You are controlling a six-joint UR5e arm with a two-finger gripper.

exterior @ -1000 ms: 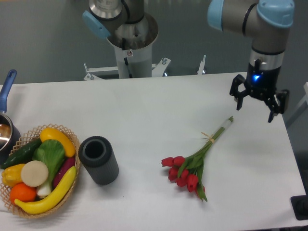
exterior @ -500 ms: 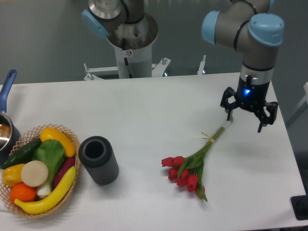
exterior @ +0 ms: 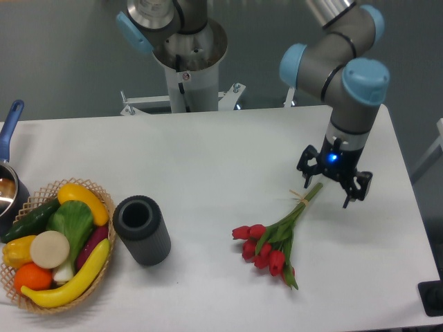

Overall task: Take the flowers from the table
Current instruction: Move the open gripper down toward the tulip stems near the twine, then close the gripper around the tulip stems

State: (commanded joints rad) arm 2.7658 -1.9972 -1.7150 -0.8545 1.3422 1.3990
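Observation:
The flowers (exterior: 273, 241), red tulips with green leaves and long green stems tied by a pale band, lie flat on the white table (exterior: 208, 159) right of centre, blooms toward the front, stems pointing back right. My gripper (exterior: 325, 188) hangs open just above the stem ends, its dark fingers (exterior: 304, 173) spread on either side of them. It holds nothing, and the stem tips are partly hidden behind it.
A dark grey cylinder (exterior: 142, 229) stands left of the flowers. A wicker basket (exterior: 52, 245) of mock fruit and vegetables sits at the front left, with a blue-handled pot (exterior: 8, 173) behind it. The arm's base (exterior: 187, 55) rises behind the table.
My gripper has moved left, forward and down from the table's back right corner to just over the stem ends. It stays open. The flowers have not moved.

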